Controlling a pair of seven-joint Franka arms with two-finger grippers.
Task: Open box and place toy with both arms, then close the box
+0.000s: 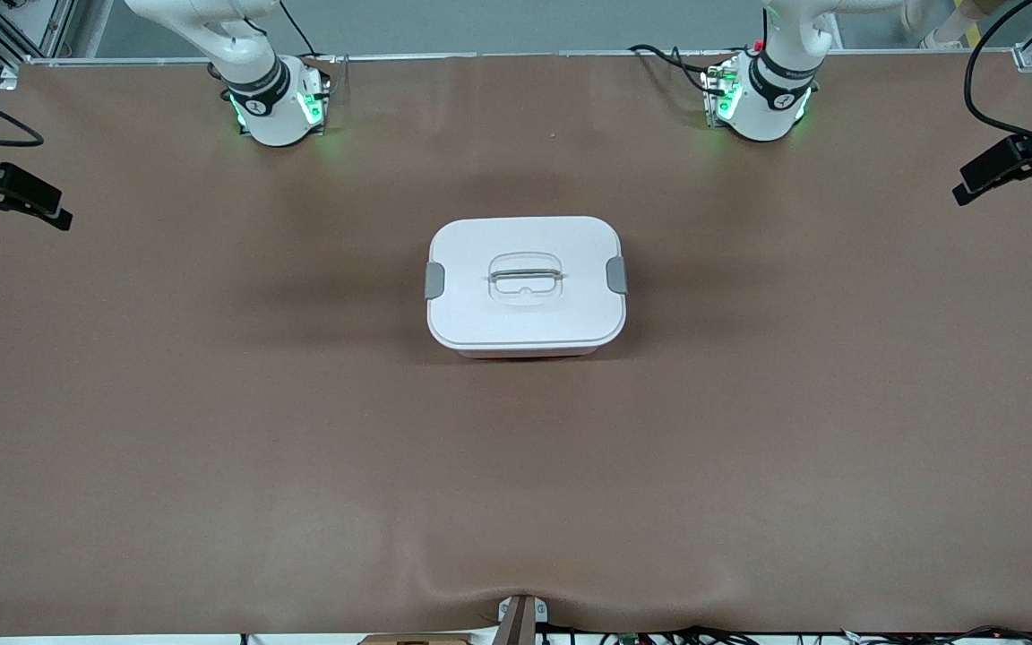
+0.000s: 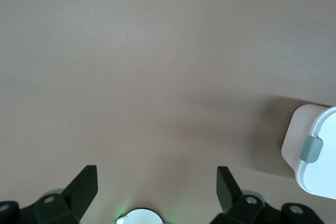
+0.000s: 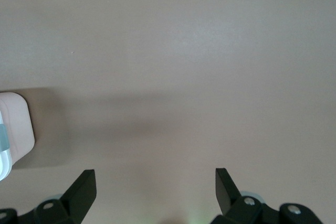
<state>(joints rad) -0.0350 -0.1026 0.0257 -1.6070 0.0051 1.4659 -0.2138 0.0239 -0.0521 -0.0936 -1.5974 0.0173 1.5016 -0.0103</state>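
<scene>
Front view: box (image 1: 526, 285) near the middle of the brown bench (image 1: 211, 430), about midway between the two arms' ends.
Box lid: white lid (image 1: 525, 318) seated flat on the pale pink tub, closed; sliver of pink wall visible under the edge nearest the front camera.
Clips: one grey clip (image 1: 434, 280) on the side toward the right arm's end, one grey clip (image 1: 617, 274) on the side toward the left arm's end; both lying against the lid's rim.
Handle: clear recessed handle (image 1: 525, 275) in the lid's centre, lying flat.
Toy: not visible in any view.
Left arm: base (image 1: 760, 98) lit green at the bench's edge farthest from the front camera; waiting, upper part out of the front view.
Right arm: base (image 1: 276, 103) lit green along the same edge; likewise out of frame above.
Left wrist view: left gripper (image 2: 157, 184) released, black fingers (image 2: 84, 187) spread wide, nothing between them; high over bare bench, well apart from the box (image 2: 314, 153), whose corner and one grey clip show at the frame's edge.
Right wrist view: right gripper (image 3: 155, 186) released, fingers (image 3: 227, 187) wide apart and empty; over bare bench, well apart from the box (image 3: 14, 127), only a corner showing.
Bench edges: black grippers (image 1: 10, 193) at both ends.
</scene>
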